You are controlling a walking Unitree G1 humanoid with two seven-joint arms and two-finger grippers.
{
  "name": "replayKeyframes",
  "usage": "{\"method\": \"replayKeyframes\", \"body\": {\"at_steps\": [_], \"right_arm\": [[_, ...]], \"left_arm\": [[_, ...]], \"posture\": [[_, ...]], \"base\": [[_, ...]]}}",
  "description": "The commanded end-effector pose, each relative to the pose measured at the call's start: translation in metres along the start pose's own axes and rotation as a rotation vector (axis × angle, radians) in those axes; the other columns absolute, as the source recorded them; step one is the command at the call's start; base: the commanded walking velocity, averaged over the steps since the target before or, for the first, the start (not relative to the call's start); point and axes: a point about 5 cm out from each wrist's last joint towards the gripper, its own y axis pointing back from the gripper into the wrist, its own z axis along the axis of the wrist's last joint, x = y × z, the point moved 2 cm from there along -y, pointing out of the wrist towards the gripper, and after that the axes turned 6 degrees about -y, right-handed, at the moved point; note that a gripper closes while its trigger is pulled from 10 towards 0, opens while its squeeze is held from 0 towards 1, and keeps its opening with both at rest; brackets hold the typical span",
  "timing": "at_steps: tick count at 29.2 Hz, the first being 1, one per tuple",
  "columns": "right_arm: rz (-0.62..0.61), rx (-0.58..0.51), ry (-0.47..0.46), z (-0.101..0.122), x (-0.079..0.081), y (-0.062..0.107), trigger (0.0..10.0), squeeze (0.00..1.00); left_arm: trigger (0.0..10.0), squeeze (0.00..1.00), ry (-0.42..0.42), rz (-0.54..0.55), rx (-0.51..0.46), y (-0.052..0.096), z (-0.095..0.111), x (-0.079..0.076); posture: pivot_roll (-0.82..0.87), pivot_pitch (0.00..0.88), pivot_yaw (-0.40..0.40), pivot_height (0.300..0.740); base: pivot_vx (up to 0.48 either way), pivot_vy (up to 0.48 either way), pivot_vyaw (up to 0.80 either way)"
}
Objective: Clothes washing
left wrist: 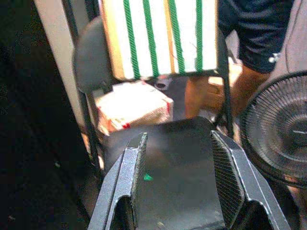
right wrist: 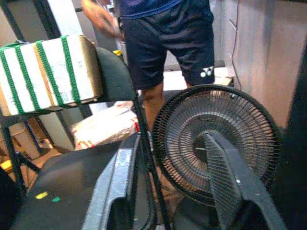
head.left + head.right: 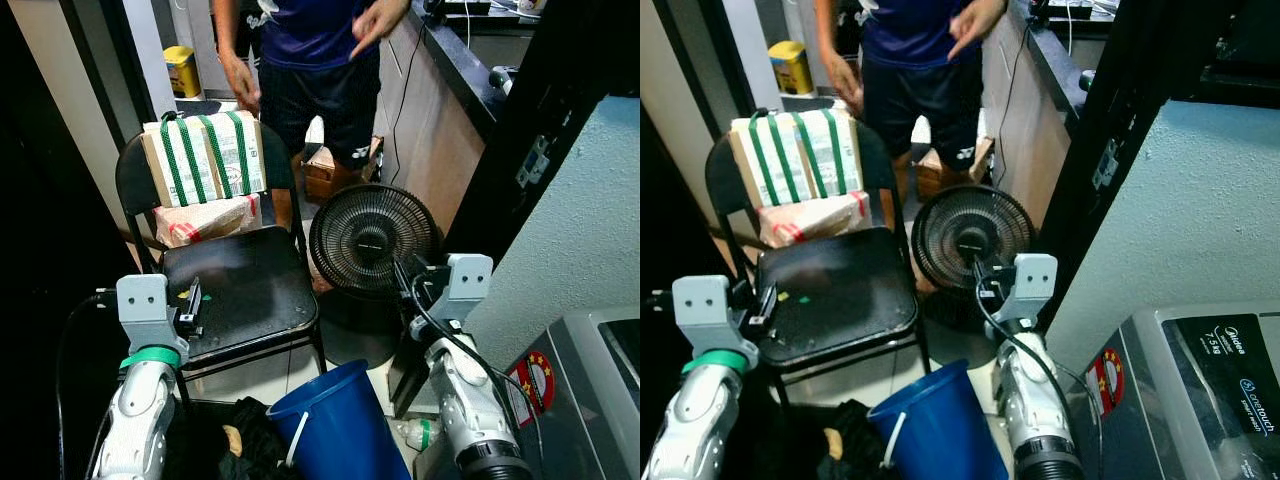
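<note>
- Looking down from the head: a black chair (image 3: 240, 285) stands in front, with a green-striped box (image 3: 205, 157) leaning on its backrest above a taped parcel (image 3: 208, 218). A black fan (image 3: 372, 238) stands just beside the chair on the robot's right, and a person (image 3: 315, 60) stands behind both.
- Low in the same view, a blue bucket (image 3: 335, 425) sits on the floor beside dark clothes (image 3: 245, 440); the grey washing machine (image 3: 1185, 390) is at the right edge, against a pale wall.
- The left hand (image 3: 190, 305) hovers over the seat's front corner; the right hand (image 3: 415, 280) is raised before the fan.
- Left wrist view: the left hand (image 1: 177, 177) has its fingers (image 1: 132, 172) spread apart, empty, over the seat.
- Right wrist view: the right hand (image 2: 170, 187) is likewise spread and empty, one finger across the fan grille.
</note>
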Motion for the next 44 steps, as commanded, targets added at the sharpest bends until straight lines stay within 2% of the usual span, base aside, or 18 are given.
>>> {"method": "replayKeyframes", "body": {"at_steps": [1, 8, 9, 10, 11, 12, 13, 14, 15, 20, 24, 29, 30, 35, 41, 42, 43, 44], "right_arm": [[-0.041, 0.022, -0.01, -0.008, -0.011, 0.008, 10.0, 1.0], [-0.115, 0.028, -0.032, -0.011, -0.017, 0.002, 10.0, 1.0], [-0.115, 0.034, -0.027, -0.012, -0.016, 0.001, 10.0, 0.75], [-0.112, 0.043, -0.016, -0.013, -0.013, 0.001, 10.0, 0.0], [-0.102, 0.044, 0.0, -0.013, -0.009, 0.0, 10.0, 0.0], [-0.087, 0.04, 0.012, -0.011, -0.005, 0.0, 10.0, 0.0], [-0.056, 0.016, -0.006, -0.008, -0.002, 0.003, 2.4, 0.0], [-0.035, -0.002, -0.021, -0.005, 0.001, 0.005, 2.4, 0.0], [-0.014, -0.009, -0.03, -0.007, 0.001, 0.01, 0.0, 0.0], [-0.011, 0.072, -0.034, -0.025, -0.005, 0.019, 0.0, 0.0], [0.029, 0.069, -0.027, -0.025, 0.005, 0.013, 0.0, 0.0], [0.034, 0.071, -0.02, -0.025, 0.006, 0.011, 0.0, 0.0], [0.087, 0.091, 0.018, -0.028, 0.009, 0.011, 0.0, 0.0], [0.139, 0.131, 0.094, -0.033, 0.011, 0.01, 0.0, 0.0], [0.105, 0.195, 0.143, -0.039, 0.004, 0.006, 0.0, 0.0], [0.079, 0.24, 0.16, -0.043, -0.005, 0.006, 10.0, 0.0], [0.079, 0.24, 0.16, -0.043, -0.005, 0.006, 10.0, 0.0], [0.046, 0.268, 0.134, -0.045, -0.014, 0.006, 10.0, 0.0]], "left_arm": [[10.0, 1.0, 0.0, 0.028, 0.012, 0.003, -0.005, 0.009], [10.0, 1.0, -0.041, 0.014, 0.042, -0.002, -0.009, 0.0], [10.0, 1.0, -0.017, 0.021, 0.044, -0.004, -0.008, 0.0], [10.0, 0.92, 0.018, 0.029, 0.048, -0.005, -0.009, 0.001], [10.0, 0.38, 0.032, 0.037, 0.059, -0.006, -0.01, 0.002], [7.6, 0.0, 0.038, 0.042, 0.066, -0.007, -0.011, 0.003], [0.0, 0.0, 0.065, 0.016, 0.069, -0.008, -0.014, -0.001], [0.0, 0.0, 0.083, -0.004, 0.069, -0.008, -0.016, -0.005], [0.0, 0.0, 0.113, -0.007, 0.049, -0.009, -0.014, -0.007], [0.0, 0.0, 0.082, -0.007, 0.015, -0.001, -0.01, -0.01], [0.0, 0.0, 0.083, -0.001, 0.026, 0.01, -0.016, -0.006], [0.0, 0.02, 0.087, -0.022, 0.02, 0.009, -0.016, -0.01], [0.0, 0.1, 0.099, -0.068, 0.007, 0.005, -0.016, -0.021], [0.0, 0.12, 0.086, -0.094, -0.011, 0.004, -0.012, -0.03], [0.0, 0.06, 0.028, -0.006, 0.043, 0.004, -0.021, -0.017], [0.0, 0.0, 0.017, 0.02, 0.055, 0.003, -0.021, -0.012], [0.0, 0.0, 0.017, 0.02, 0.055, 0.003, -0.021, -0.012], [10.0, 0.0, -0.006, 0.015, 0.059, 0.001, -0.02, -0.01]], "posture": [[0.13, 0.014, 0.041, 0.74], [0.15, 0.0, 0.06, 0.74], [0.12, 0.008, 0.076, 0.74], [0.09, 0.019, 0.088, 0.74], [0.06, 0.016, 0.096, 0.74], [0.06, 0.016, 0.096, 0.74], [0.05, 0.021, 0.095, 0.74], [0.05, 0.028, 0.091, 0.74], [0.06, 0.026, 0.09, 0.74], [0.1, 0.033, 0.048, 0.74], [0.1, 0.031, 0.053, 0.74], [0.12, 0.044, 0.046, 0.74], [0.14, 0.037, 0.044, 0.74], [0.15, 0.042, 0.036, 0.74], [0.14, 0.03, 0.044, 0.74], [0.13, 0.014, 0.054, 0.74], [0.13, 0.014, 0.054, 0.74], [0.14, 0.009, 0.039, 0.74]], "base": [[0.0, 0.0, 0.0], [0.0, 0.0, 0.0], [0.0, 0.0, 0.0], [0.0, 0.0, 0.0], [0.0, 0.0, 0.0], [0.0, 0.0, 0.0], [0.0, 0.0, 0.0], [0.0, 0.0, 0.0], [0.0, 0.0, 0.0], [0.0, 0.0, 0.0], [0.0, 0.0, 0.0], [0.0, 0.0, 0.0], [0.0, 0.0, 0.0], [0.0, 0.0, 0.0], [0.0, 0.0, 0.0], [0.0, 0.0, 0.0], [0.0, 0.0, 0.0], [0.0, 0.0, 0.0]]}}
